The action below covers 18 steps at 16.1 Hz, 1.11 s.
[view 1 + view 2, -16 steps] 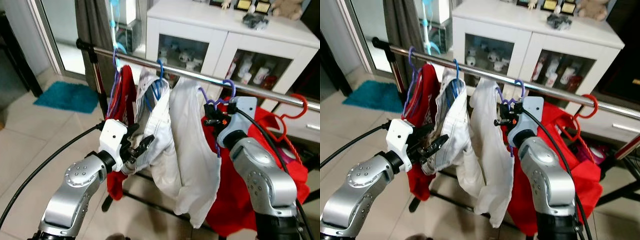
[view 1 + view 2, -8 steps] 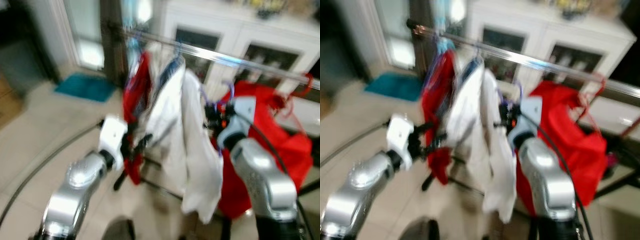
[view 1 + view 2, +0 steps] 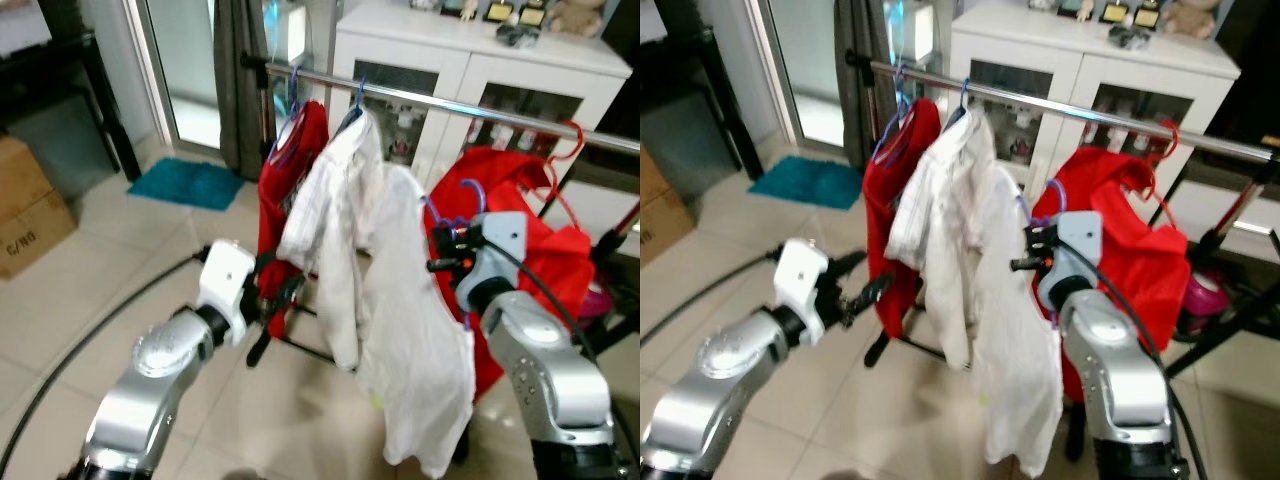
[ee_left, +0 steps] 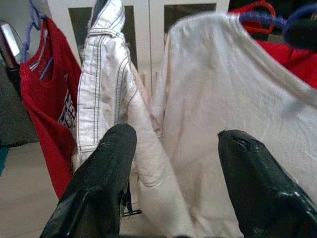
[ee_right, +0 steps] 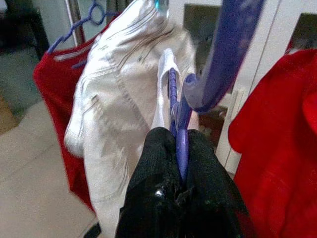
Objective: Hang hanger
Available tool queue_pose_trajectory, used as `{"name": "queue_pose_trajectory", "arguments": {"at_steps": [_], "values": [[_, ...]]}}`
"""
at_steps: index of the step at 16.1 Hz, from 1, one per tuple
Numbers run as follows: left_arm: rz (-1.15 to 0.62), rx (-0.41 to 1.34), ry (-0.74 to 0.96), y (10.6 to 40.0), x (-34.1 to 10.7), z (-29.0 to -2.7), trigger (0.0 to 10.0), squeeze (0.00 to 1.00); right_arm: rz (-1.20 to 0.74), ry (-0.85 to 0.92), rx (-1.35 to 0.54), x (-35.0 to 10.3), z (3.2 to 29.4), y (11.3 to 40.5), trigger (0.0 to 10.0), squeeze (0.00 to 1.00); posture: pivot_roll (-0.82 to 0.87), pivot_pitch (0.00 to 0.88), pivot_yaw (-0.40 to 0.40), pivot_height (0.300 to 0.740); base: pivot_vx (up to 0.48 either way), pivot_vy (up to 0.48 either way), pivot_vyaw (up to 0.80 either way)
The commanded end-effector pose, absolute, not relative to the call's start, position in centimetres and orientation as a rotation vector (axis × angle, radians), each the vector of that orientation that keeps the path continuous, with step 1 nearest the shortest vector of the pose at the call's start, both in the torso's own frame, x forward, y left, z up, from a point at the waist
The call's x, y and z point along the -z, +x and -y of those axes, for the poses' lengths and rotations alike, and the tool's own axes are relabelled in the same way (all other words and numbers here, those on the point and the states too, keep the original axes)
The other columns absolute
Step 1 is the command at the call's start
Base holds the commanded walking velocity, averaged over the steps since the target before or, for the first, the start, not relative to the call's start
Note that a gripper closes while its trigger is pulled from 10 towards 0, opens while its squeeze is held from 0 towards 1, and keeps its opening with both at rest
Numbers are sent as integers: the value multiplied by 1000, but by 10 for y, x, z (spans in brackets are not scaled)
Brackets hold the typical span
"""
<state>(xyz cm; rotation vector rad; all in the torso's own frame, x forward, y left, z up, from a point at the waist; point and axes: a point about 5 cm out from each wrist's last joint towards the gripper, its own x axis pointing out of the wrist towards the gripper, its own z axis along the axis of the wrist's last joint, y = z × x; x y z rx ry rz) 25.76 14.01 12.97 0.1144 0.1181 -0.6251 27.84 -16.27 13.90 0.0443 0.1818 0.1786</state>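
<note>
**A:** So the purple hanger (image 5: 198, 74) is thin smooth plastic with a curved hook. The right gripper (image 5: 179, 163) has its two black ribbed fingers pinched tight on the neck just under the hook. A soft, slightly crumpled white t-shirt (image 3: 420, 340) hangs off it. In the head view the hook (image 3: 470, 195) sits below the rail, not on it.

**B:** Yeah, the shiny round metal rail (image 3: 450, 105) runs above it with other stuff already hung: a red t-shirt (image 3: 300, 170) on a purple hanger, a white stitched shirt (image 3: 335, 220) with visible seams on a blue one, and a red garment (image 3: 530, 230) on a red hanger (image 3: 572, 140) further along. What's the left one doing?

**A:** The left gripper (image 4: 173, 158) is spread wide, holding nothing, with rounded glossy black fingers pointing at the white shirts.

**B:** Compared to a second ago? Back then the purple hook was up against the rail, right beside the white t-shirt's spot.

**A:** Now it's lower and clear of the rail, same grip. The whole view has also shifted, so the camera moved back: more glossy tiled floor (image 3: 120, 280) shows, plus a cardboard box (image 3: 30, 210) on the left and the teal mat (image 3: 190, 185). The white glass-door cabinet (image 3: 450, 60) is behind the rack in both.
</note>
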Motion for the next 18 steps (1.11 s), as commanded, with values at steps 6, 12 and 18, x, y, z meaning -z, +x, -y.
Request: {"name": "queue_pose_trajectory", "arguments": {"at_steps": [6,12,18], "values": [[-67,705,39,285,-146,-120,10000,1000,-37,16,-430,-171,119,281,0,0,-78,0,-83,740,0,0,0],[-53,821,-239,308,-162,-99,10000,0,51,-150,-518,-190,100,285,0,0,-79,0,-85,740,0,0,0],[-70,744,-302,331,-162,-100,314,0,119,-200,-557,-202,88,283,0,0,-96,0,-61,740,0,0,0]]}}
